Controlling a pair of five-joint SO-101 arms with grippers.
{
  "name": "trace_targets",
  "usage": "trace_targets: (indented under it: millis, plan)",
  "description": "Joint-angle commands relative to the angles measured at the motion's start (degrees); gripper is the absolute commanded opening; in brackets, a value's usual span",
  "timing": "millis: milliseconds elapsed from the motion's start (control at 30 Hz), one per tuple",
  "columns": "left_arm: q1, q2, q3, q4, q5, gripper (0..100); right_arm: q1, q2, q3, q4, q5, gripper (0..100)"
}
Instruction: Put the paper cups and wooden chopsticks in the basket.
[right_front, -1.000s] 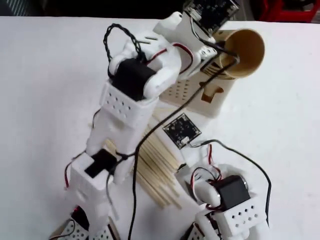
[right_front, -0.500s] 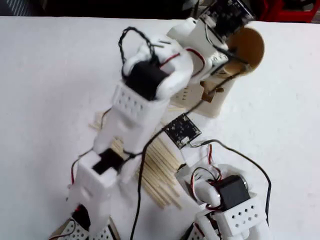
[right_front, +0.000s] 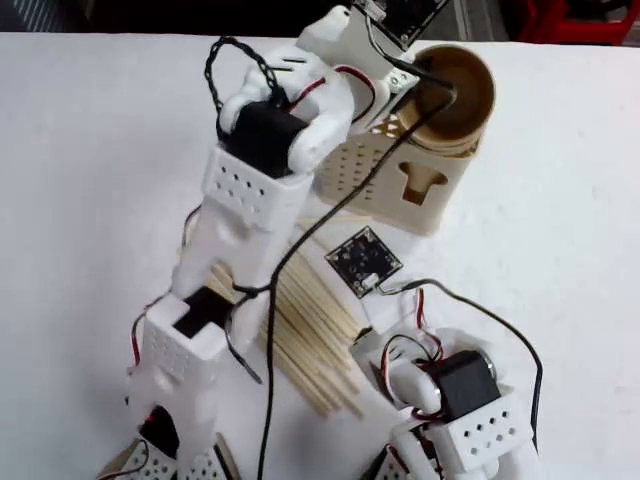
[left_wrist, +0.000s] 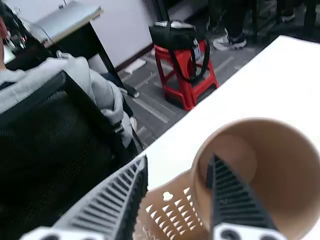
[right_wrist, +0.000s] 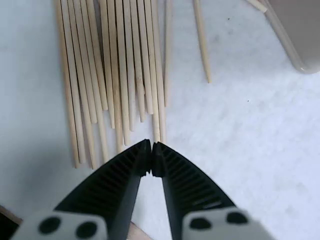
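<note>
The right gripper (right_wrist: 151, 150), fingers pressed together and empty, hangs beside the wooden chopsticks (right_wrist: 115, 75) lying on the table (right_wrist: 250, 150). Beyond, the paper cup (left_wrist: 270, 165) seemingly sits in the basket (right_front: 452, 200), the left gripper (left_wrist: 178, 161) astride its wall, fingers spread. Next, likely: lift clear without tipping it.

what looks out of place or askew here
One wooden chopstick lies apart from the main bundle, nearer the basket. The paper cup appears to lean in the basket rather than stand upright.
</note>
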Motion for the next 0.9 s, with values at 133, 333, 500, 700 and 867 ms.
trace_targets:
  millis: [133, 333, 500, 700, 867]
  plan:
    - [1.63, 2.86, -1.93, -8.44, 0.44, 20, -0.40, -0.48, -0.35, -0.84, -0.09, 1.9]
    - [3.21, 4.53, -2.02, -13.45, 0.44, 20, -0.40, -0.48, -0.35, -0.84, 0.00, 1.9]
    - [4.70, 5.23, -1.41, -16.00, 0.09, 20, -0.40, -0.48, -0.35, -0.84, 0.00, 1.9]
    - [4.79, 5.49, -2.02, -15.74, 0.09, 20, -0.40, -0.48, -0.35, -0.84, 0.09, 1.9]
    - [4.35, 4.88, -1.49, -16.18, 0.00, 15, -0.40, -0.48, -0.35, -0.84, 0.00, 1.9]
